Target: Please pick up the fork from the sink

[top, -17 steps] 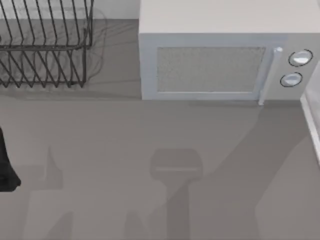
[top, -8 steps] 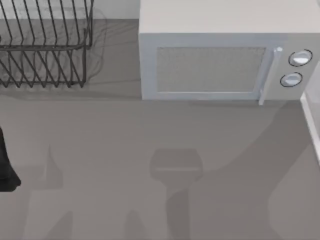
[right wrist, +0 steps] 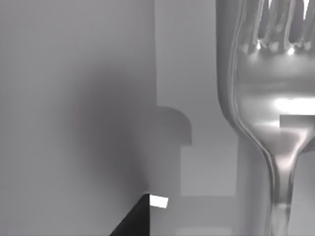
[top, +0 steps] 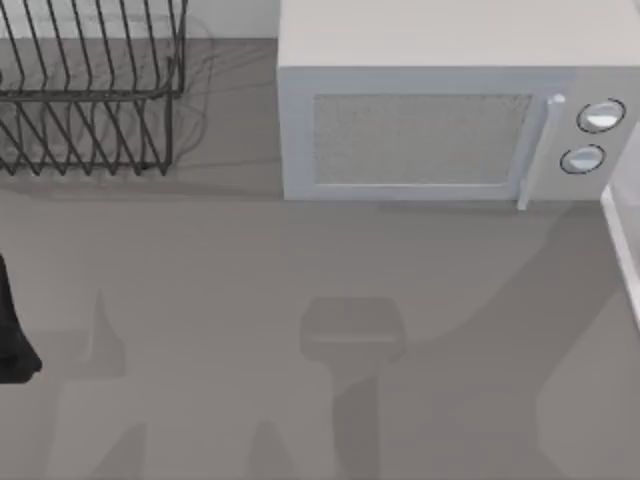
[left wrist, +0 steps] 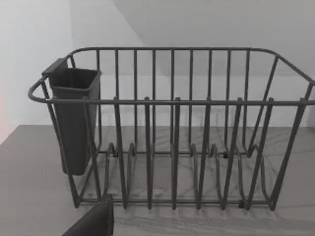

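Two arms are at this table, and the right one is the arm at work: its wrist view looks from very close onto the fork (right wrist: pixel 268 98), whose tines, bowl and narrowing neck loom large, with a black finger tip (right wrist: pixel 135 219) of the right gripper poking into the corner of the picture beside it. Whether those fingers are spread or pinching the handle I cannot tell, since the handle runs out of the bottom of the picture before any contact could be seen. The fork's long axis runs up and down across the picture, tines at the top and handle toward the bottom, so by my judgement the right arm is far the nearer one and any grasp would fall on the slim handle end. Behind the fork lies a plain pale grey surface with soft shadows; I cannot say from this whether it is the sink's wall or floor. The left arm (top: pixel 12 335) sits parked at the table's left edge as a dark shape, a black part of it showing in its own wrist view, which faces the dark wire dish rack (left wrist: pixel 172 147) with its cutlery cup (left wrist: pixel 74 118) hung at one end. From above, the rack (top: pixel 90 90) stands at the back left, a white microwave (top: pixel 440 110) at the back right, and the grey countertop (top: pixel 250 260) between carries only shadows.
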Motion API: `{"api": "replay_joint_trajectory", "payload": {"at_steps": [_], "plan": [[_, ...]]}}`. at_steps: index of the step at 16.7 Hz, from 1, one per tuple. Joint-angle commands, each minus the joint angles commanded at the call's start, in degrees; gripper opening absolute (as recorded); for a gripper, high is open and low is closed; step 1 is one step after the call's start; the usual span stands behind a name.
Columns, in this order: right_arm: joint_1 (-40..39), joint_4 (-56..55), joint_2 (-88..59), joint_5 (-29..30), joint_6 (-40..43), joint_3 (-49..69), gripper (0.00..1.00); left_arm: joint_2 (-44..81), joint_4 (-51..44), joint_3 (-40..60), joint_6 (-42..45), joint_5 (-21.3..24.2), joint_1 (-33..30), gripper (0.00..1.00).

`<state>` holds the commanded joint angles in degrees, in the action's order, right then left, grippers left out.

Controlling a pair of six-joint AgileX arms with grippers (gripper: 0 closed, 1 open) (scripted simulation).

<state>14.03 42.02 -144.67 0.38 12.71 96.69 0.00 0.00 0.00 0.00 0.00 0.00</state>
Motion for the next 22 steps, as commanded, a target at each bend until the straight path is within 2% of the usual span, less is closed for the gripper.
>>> {"api": "replay_joint_trajectory", "payload": {"at_steps": [4, 5, 15, 18, 22], "plan": [[0.0, 0.0, 0.0, 0.0, 0.0, 0.0, 0.02, 0.0, 0.0, 0.0, 0.0, 0.0, 0.0, 1.0], [0.0, 0.0, 0.0, 0.0, 0.0, 0.0, 0.0, 0.0, 0.0, 0.0, 0.0, 0.0, 0.0, 1.0], [-0.14, 1.75, 2.98, -0.62, -0.52, 1.55, 0.0, 0.0, 0.0, 0.0, 0.0, 0.0, 0.0, 1.0], [-0.08, 7.58, 5.09, -0.65, -0.44, 5.38, 0.0, 0.0, 0.0, 0.0, 0.0, 0.0, 0.0, 1.0], [-0.04, 20.68, 9.87, -0.71, -0.34, 12.3, 0.0, 0.0, 0.0, 0.0, 0.0, 0.0, 0.0, 1.0]]}}
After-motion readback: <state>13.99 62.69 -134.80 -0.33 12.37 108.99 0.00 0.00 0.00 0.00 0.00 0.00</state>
